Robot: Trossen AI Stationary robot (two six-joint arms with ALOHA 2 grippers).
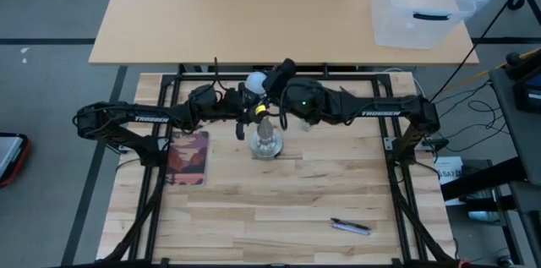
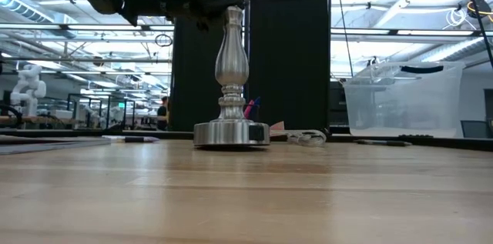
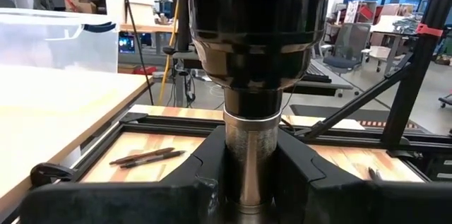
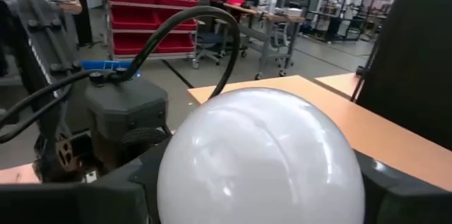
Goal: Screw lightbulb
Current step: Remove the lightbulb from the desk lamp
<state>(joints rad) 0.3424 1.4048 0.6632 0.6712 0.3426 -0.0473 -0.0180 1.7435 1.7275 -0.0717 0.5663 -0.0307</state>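
High view: the lightbulb (image 1: 256,81) sits within the right claw (image 1: 264,90), above the socket stand (image 1: 266,139).

Left wrist view: the left claw (image 3: 244,192) clamps the stand's post.

Right wrist view: fingers flank the globe, contact unclear; loose, it may tilt and cross-thread.

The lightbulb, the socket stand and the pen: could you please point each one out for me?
lightbulb (image 4: 261,160): right wrist view, middle of the frosted globe.
socket stand (image 2: 231,63): low view, swell of the silvery post.
pen (image 1: 351,226): high view, middle of its barrel.
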